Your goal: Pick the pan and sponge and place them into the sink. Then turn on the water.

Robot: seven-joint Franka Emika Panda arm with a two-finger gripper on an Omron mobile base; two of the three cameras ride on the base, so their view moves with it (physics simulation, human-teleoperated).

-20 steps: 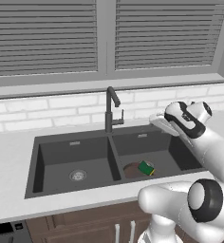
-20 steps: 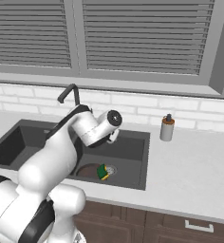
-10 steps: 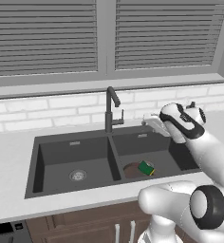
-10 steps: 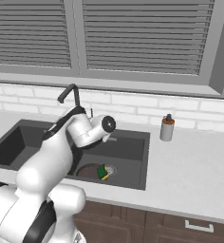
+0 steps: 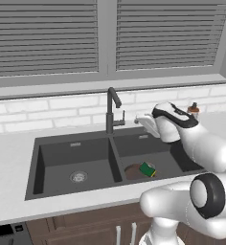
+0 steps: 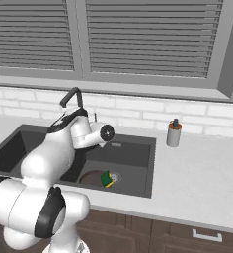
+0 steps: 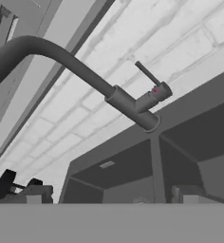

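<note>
The dark gooseneck faucet (image 5: 112, 107) stands behind the divider of the dark grey double sink (image 5: 57, 153), and no water runs from it. Its small side lever (image 5: 122, 116) points right; in the hand view the lever (image 7: 147, 75) sticks up from the faucet body (image 7: 133, 107). My gripper (image 5: 141, 119) hovers just right of the lever, above the right basin. It is open, with the fingertips (image 7: 34, 193) spread wide and nothing between them. The brown pan (image 5: 133, 171) lies in the right basin with the green and yellow sponge (image 5: 147, 169) on its right edge; both also show in the right base view, pan (image 6: 91, 177) and sponge (image 6: 107, 179).
A white bottle with a brown cap (image 6: 174, 133) stands on the counter right of the sink, against the white brick wall. A window with closed blinds (image 5: 48, 38) runs above the wall. The left basin holds just its round metal drain (image 5: 78, 176).
My hand has swung left from over the right counter edge toward the faucet and now sits close to the lever. Pan and sponge have not moved.
</note>
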